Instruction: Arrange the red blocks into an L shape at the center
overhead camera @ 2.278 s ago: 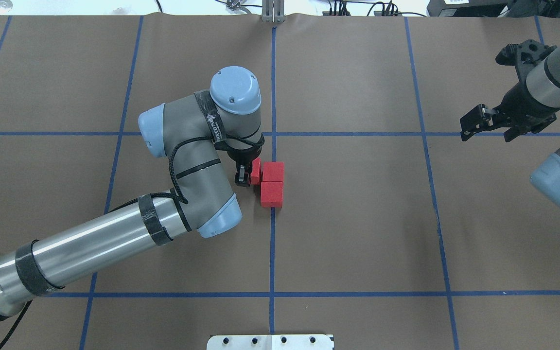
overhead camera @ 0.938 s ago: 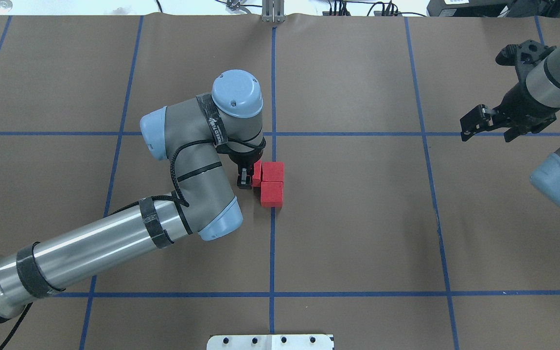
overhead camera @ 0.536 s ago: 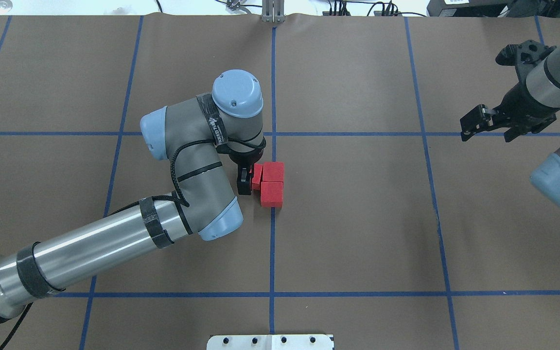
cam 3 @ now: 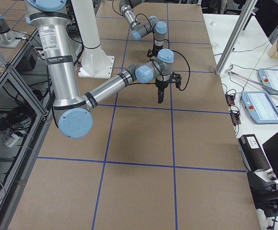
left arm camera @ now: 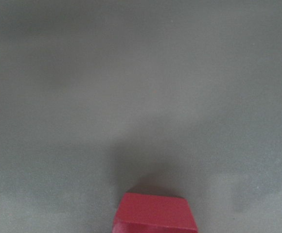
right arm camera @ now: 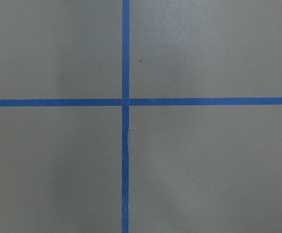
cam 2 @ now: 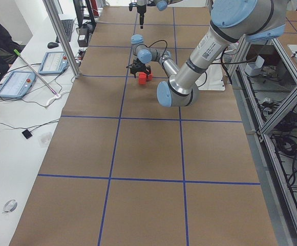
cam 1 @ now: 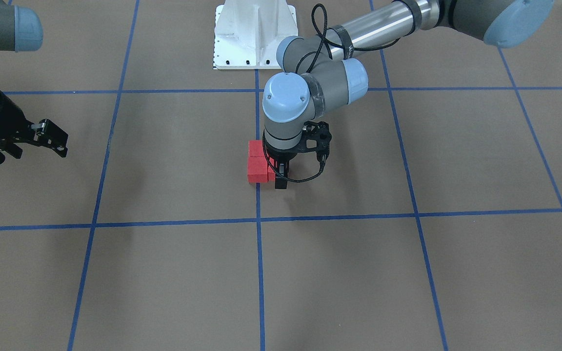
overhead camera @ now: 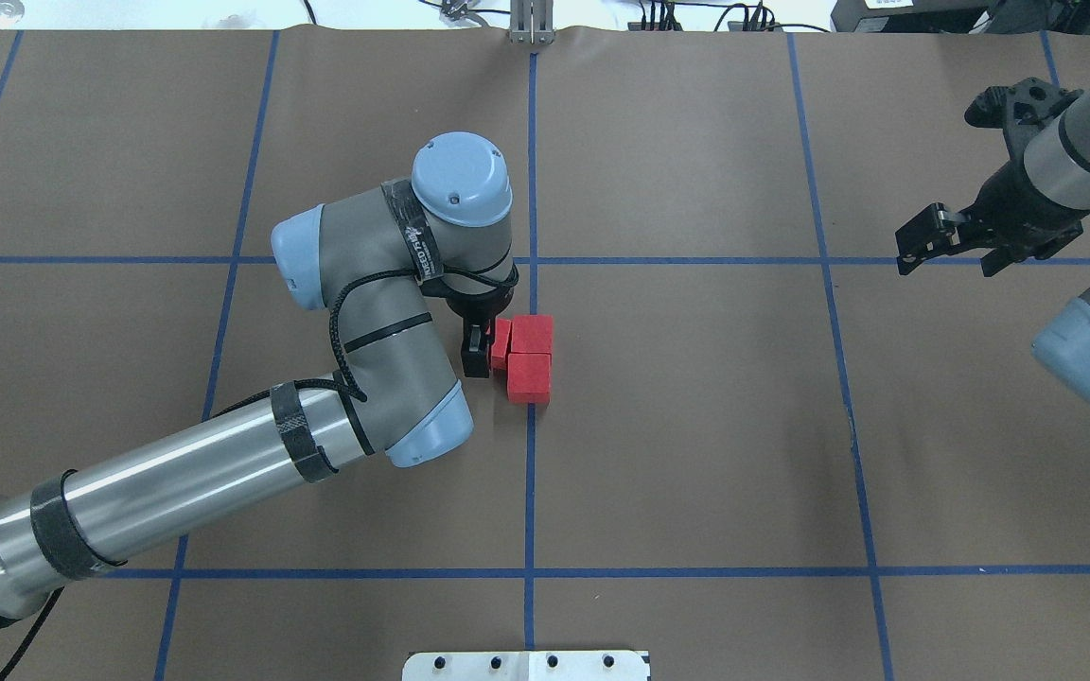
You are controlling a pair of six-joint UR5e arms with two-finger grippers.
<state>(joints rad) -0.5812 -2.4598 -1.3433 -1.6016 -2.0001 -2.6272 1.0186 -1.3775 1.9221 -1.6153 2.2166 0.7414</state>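
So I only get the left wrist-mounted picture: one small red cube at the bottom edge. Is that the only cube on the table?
Observer: No, the overhead view shows three. Two small matte red cubes sit touching on a thin blue tape line.
Visitor: And mine?
Observer: The third cube is right beside the pair's farther cube, on the robot's left, so from above the three make an L.
Visitor: Is the other arm helping?
Observer: No. The right tool hangs open and empty, far off to the robot's right, over a tape crossing.
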